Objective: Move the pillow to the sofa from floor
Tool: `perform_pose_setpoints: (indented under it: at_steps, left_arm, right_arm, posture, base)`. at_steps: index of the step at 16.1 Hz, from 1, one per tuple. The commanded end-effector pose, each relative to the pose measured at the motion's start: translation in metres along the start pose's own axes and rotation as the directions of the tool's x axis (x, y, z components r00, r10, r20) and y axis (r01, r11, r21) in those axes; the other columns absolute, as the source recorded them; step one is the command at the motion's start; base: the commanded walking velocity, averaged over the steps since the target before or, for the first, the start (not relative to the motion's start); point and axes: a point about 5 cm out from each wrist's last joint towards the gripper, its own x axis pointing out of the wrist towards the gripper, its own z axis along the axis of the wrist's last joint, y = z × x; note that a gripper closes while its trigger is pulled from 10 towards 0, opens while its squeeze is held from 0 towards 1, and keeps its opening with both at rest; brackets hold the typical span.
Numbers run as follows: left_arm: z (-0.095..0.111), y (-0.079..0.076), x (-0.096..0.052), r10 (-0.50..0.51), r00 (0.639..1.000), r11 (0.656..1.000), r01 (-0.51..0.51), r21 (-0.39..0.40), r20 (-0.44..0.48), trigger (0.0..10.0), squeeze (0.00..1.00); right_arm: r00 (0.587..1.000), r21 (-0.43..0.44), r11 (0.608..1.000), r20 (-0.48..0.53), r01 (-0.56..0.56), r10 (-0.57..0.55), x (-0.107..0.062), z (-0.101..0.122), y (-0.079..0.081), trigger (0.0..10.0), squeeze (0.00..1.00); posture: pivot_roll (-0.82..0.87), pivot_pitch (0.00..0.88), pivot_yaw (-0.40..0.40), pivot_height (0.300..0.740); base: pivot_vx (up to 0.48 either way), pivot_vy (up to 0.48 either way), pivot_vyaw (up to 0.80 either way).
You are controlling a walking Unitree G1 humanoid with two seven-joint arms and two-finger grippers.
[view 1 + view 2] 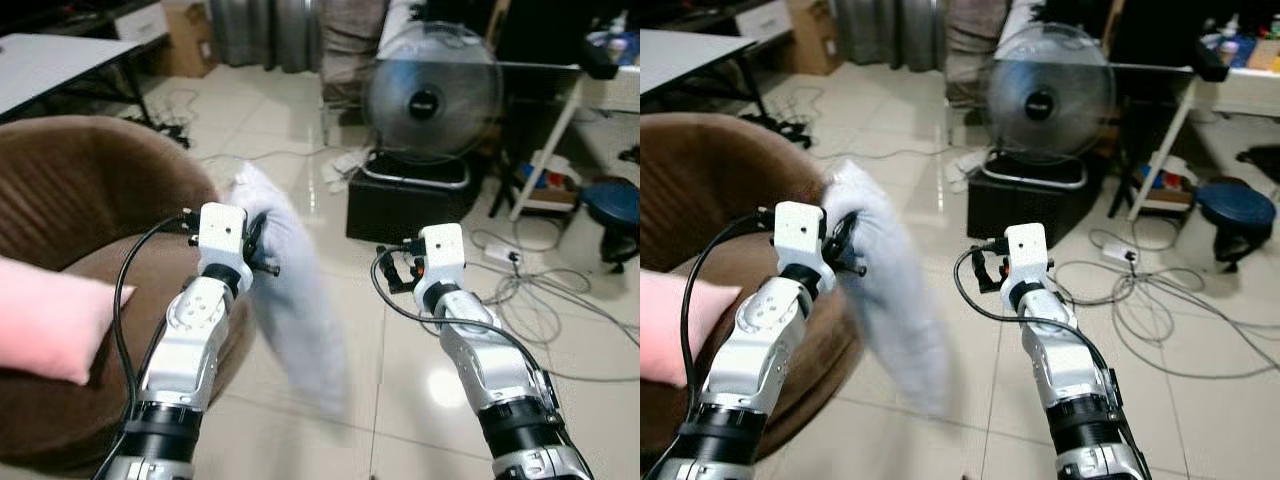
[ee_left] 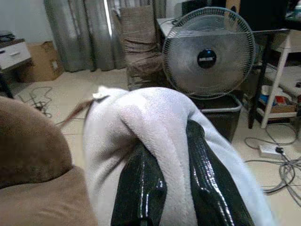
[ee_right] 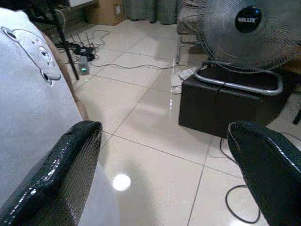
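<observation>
Dangling limp beside the brown corduroy sofa (image 1: 90, 190), the soft pale-grey fleece pillow (image 1: 295, 300) is looking light. Left gripper (image 2: 162, 188) fingers are pinching its bunched top edge; right gripper (image 3: 164, 174) is hovering, fingers apart.

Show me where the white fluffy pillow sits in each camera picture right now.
Left eye view: white fluffy pillow hangs centre-left, pinched by the left pincer, beside the brown round sofa.
Right eye view: centre-left.
Left wrist view: fills the lower middle, between the black fingers.
Right wrist view: along one edge.
Shared landmark: the round grey floor fan.
</observation>
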Motion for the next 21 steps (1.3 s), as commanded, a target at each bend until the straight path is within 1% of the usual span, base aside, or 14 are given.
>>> perform_pose_setpoints:
  at_steps: [1, 6, 11, 21]
  left_arm:
    - [0.0129, 0.0008, 0.0029, -0.003, 0.998, 1.000, 0.002, 0.012, 0.060, 10.0, 0.00]
    - [0.0136, 0.0031, 0.0008, 0.009, 0.998, 1.000, -0.010, 0.016, 0.065, 10.0, 0.00]
    - [0.0144, 0.0039, 0.0009, 0.021, 0.997, 1.000, -0.022, 0.011, 0.074, 10.0, 0.00]
    - [0.0129, 0.0010, 0.0014, -0.006, 0.998, 1.000, 0.004, 0.021, 0.066, 10.0, 0.00]
  right_arm:
    - [1.000, -0.006, 1.000, 0.013, -0.001, 0.001, 0.0016, 0.0059, 0.0012, 10.0, 0.00]
    - [1.000, -0.009, 1.000, 0.016, -0.022, 0.022, 0.0064, 0.0082, 0.0068, 10.0, 0.00]
    - [0.999, -0.021, 0.999, 0.014, -0.033, 0.033, 0.0093, 0.0096, 0.0072, 10.0, 0.00]
    - [1.000, -0.028, 1.000, 0.006, -0.009, 0.009, 0.0085, 0.0055, 0.0050, 10.0, 0.00]
  posture:
    - [0.01, 0.000, 0.033, 0.740]
    - [0.03, 0.000, 0.015, 0.740]
    - [0.04, 0.000, 0.001, 0.740]
    - [0.02, 0.000, 0.022, 0.740]
  base:
    - [0.326, 0.000, 0.00]
    - [0.342, 0.000, 0.00]
    - [0.370, 0.000, 0.00]
    - [0.397, 0.000, 0.00]
